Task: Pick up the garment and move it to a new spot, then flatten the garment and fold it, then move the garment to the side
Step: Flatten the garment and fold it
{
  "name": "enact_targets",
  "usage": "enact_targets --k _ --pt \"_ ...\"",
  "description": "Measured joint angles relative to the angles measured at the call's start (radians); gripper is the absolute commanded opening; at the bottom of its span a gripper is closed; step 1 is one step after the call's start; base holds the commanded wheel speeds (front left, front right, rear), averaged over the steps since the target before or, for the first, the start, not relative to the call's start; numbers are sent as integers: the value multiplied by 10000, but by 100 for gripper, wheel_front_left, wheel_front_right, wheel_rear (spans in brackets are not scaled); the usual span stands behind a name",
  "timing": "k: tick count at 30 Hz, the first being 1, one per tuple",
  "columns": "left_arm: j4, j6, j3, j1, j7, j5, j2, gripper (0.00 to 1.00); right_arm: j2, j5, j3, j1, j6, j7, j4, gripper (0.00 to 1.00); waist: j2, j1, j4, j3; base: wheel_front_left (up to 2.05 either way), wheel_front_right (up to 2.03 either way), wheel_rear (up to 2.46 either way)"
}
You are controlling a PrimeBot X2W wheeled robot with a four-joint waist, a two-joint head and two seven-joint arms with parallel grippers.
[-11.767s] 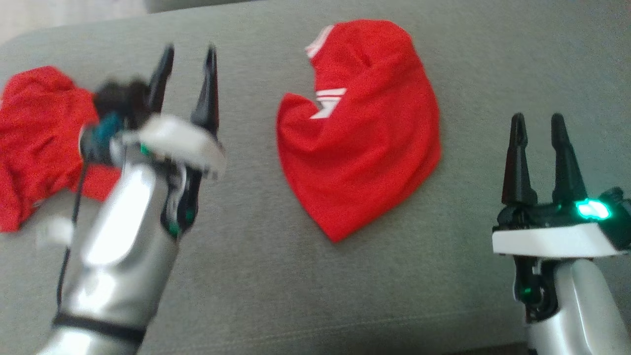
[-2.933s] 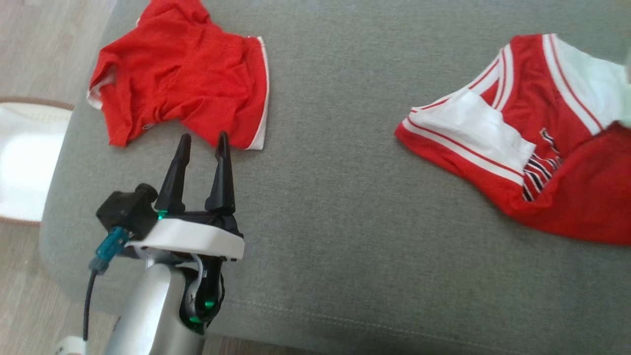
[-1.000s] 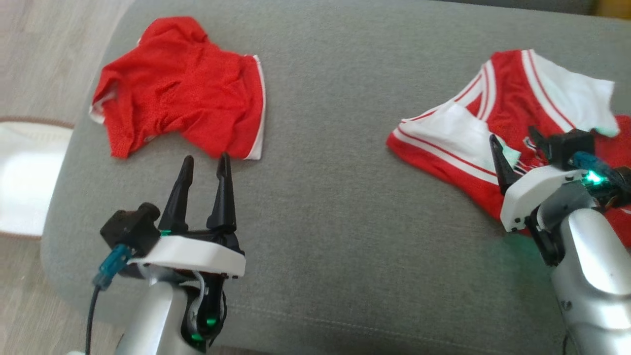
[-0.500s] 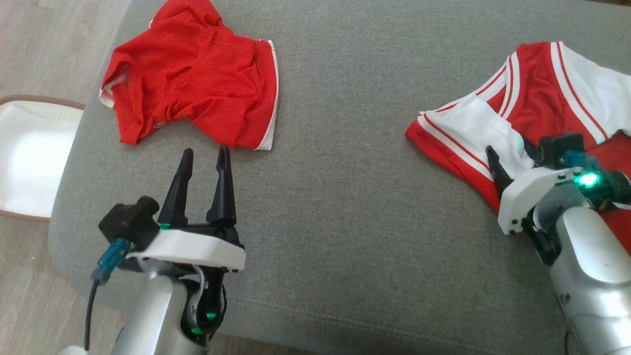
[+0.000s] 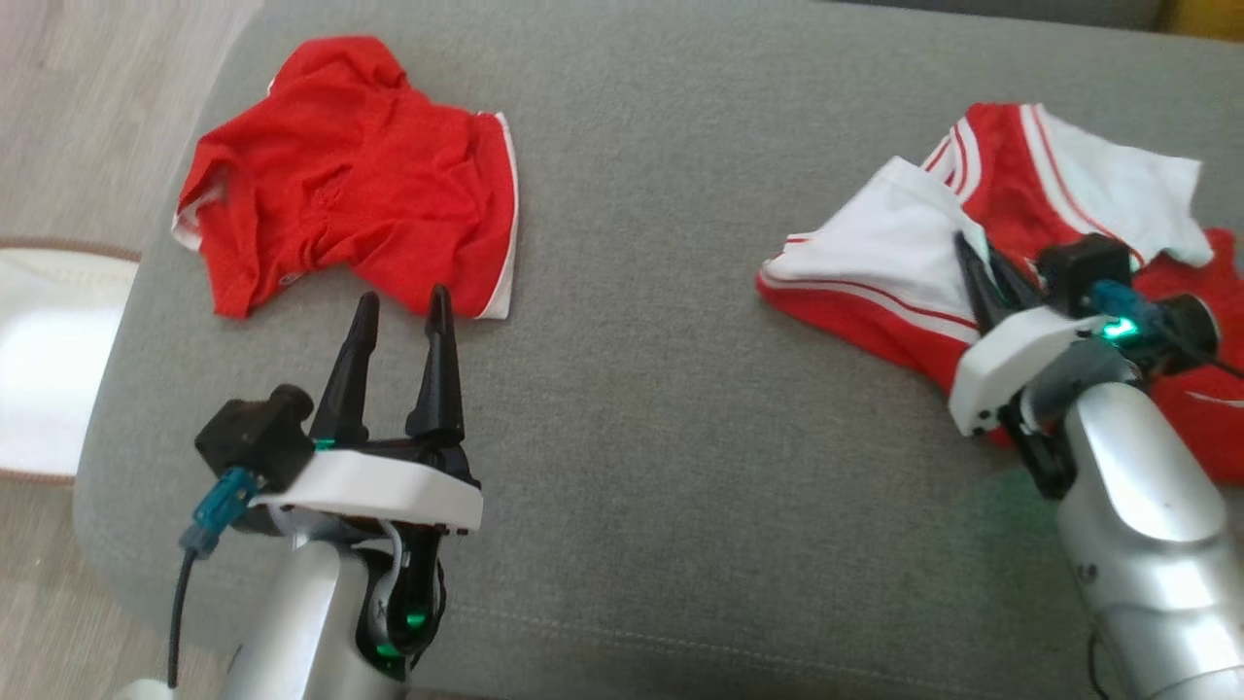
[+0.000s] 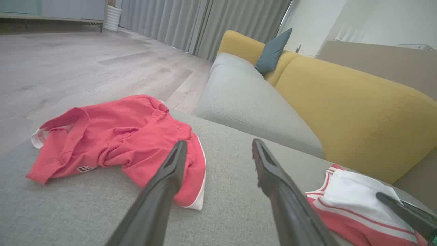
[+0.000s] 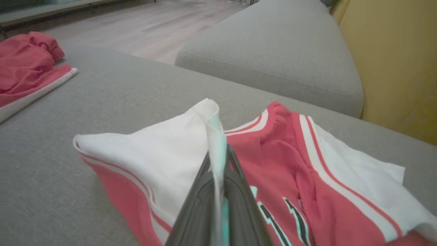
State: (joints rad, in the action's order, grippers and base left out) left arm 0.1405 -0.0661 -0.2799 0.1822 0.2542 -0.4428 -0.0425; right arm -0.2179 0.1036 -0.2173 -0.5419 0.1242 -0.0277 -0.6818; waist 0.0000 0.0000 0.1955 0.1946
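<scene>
Right pincer (image 5: 964, 249): you have it clamped tight on a white fold of the jersey (image 5: 875, 255); the fold stands up in a peak.
Jersey: rumpled on the right of the grey cushion (image 5: 661, 389), well apart from the red shirt (image 5: 360, 185).
Left pincer (image 5: 403, 297): spread wide, holding nothing, tips near the red shirt's hem.

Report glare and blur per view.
Head view: white floor mat blown out, green lamp glow on cushion. Left wrist view: left gripper soft low down, red shirt looks pink. Right wrist view: right gripper, shut on jersey, blurred close up.
</scene>
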Motion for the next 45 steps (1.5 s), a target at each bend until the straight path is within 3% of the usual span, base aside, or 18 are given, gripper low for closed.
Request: enact_targets --k 9,17,18,19,20,26,30,37,45 --pt "82 2 -8 -167 0 17 0 100 483 -775 -510 41 0 -546 1183 0 0 0 -219 -475 0 0 0" --pt "75 2 15 -245 0 17 -2 100 859 -2004 -1668 556 0 -995 1582 0 0 0 -136 -624 0 0 0" --pt "75 2 27 -294 0 17 -2 100 951 -2117 -1877 745 0 -1001 1592 24 0 0 -142 -642 0 0 0" --pt "77 2 40 -354 0 17 -2 100 1028 -2194 -2054 937 0 -999 1588 95 0 0 -154 -664 0 0 0" --pt "79 2 54 -409 0 17 -2 100 1093 -2211 -2265 1123 0 -999 1584 100 0 0 -174 -686 0 0 0" --pt "86 -2 188 -557 0 31 -4 100 1279 -1850 -3273 1898 0 -989 1603 100 0 0 -391 -849 0 0 0" --pt "82 -4 268 -560 0 100 -4 100 1350 -1628 -3145 2126 0 -980 1848 100 0 0 -588 -987 0 0 0" --pt "56 -17 336 -638 0 105 -4 100 1350 -1565 -1300 2537 0 -1062 2662 100 0 0 -989 -1203 0 0 0" --pt "-40 -21 322 -776 0 134 -4 100 1478 -1666 1505 3447 0 -1406 3818 100 0 0 -1454 -1273 0 0 0"
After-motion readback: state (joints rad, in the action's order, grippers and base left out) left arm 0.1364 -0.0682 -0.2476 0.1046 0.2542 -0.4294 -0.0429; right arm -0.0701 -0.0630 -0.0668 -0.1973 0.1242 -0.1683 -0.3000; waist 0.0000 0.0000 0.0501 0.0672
